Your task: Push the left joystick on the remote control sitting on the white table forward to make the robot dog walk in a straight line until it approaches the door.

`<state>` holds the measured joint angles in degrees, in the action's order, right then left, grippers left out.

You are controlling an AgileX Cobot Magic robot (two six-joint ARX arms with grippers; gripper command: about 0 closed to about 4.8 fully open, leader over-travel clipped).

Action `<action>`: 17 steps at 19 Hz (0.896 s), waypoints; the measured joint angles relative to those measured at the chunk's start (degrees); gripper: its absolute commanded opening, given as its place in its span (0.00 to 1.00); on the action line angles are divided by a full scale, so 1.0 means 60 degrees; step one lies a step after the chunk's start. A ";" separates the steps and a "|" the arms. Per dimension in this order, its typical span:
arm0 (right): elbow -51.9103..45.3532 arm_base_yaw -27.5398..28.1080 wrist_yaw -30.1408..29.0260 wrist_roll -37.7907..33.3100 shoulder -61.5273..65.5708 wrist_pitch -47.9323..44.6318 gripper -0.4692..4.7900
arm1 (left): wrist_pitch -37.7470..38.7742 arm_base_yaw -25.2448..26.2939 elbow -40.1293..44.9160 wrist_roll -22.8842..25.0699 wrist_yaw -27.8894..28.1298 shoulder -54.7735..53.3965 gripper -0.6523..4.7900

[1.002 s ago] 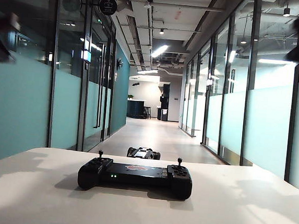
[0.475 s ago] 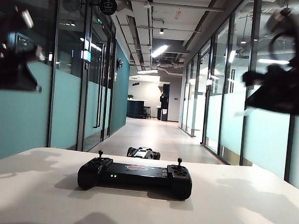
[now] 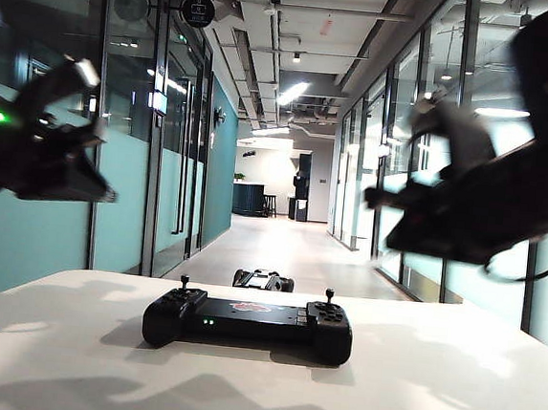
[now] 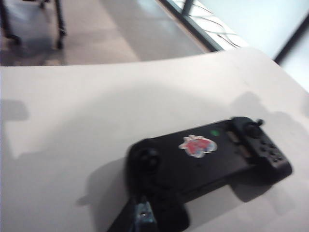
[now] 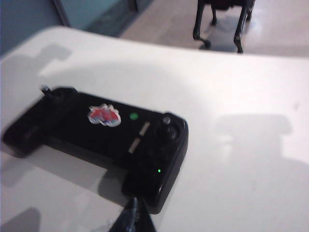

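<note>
Wide black gamepad-style remote control (image 3: 247, 323), red-white logo, green lights, flat mid white table (image 3: 449, 393) | left gripper (image 4: 140, 215) above its left, state unclear | right gripper (image 5: 133, 217) above-right, pressed together

Left gripper (image 4: 140, 215) raised at left; right gripper (image 5: 131, 216) (jaws closed) opposite.

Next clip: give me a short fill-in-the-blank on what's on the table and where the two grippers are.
1. The remote control lies on the white ____.
2. Both the left gripper and the right gripper are ____ the remote control, touching nothing.
3. Beyond the table's far edge, on the corridor floor, stands the robot ____.
4. The left joystick points straight ____.

Missing words: table; above; dog; up
</note>
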<state>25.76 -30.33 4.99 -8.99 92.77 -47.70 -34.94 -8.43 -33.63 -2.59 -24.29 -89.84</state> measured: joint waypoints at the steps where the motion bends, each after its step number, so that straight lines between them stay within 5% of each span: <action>1: 0.0142 -0.0215 0.0277 -0.0011 0.0270 0.0025 0.08 | 0.0000 -0.0087 -0.0149 0.0000 -0.0018 -0.0153 0.11; 3: 0.0477 -0.0619 0.0550 -0.0047 0.0637 0.0310 0.09 | 0.0007 -0.0230 -0.0379 -0.0004 0.0047 -0.0364 0.11; 4: 0.0780 -0.0812 0.0776 -0.0160 0.0860 0.0557 0.20 | 0.0044 -0.0328 -0.0550 0.0000 0.0058 -0.0481 0.11; 6: 0.1213 -0.1042 0.1078 -0.0670 0.1319 0.1009 0.72 | 0.0222 -0.0404 -0.0882 -0.0004 0.0219 -0.0648 0.11; 7: 0.1279 -0.1060 0.1093 -0.0787 0.1457 0.1089 0.84 | 0.0230 -0.0423 -0.0925 0.0000 0.0237 -0.0670 0.11; 17: 0.2204 -0.0831 0.1348 -0.1279 0.2747 0.1107 0.85 | 0.0259 -0.0455 -0.1013 -0.0004 0.0222 -0.0714 0.11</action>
<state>38.98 -35.31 13.08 -16.67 109.25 -41.06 -33.39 -11.16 -39.70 -2.61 -22.96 -94.13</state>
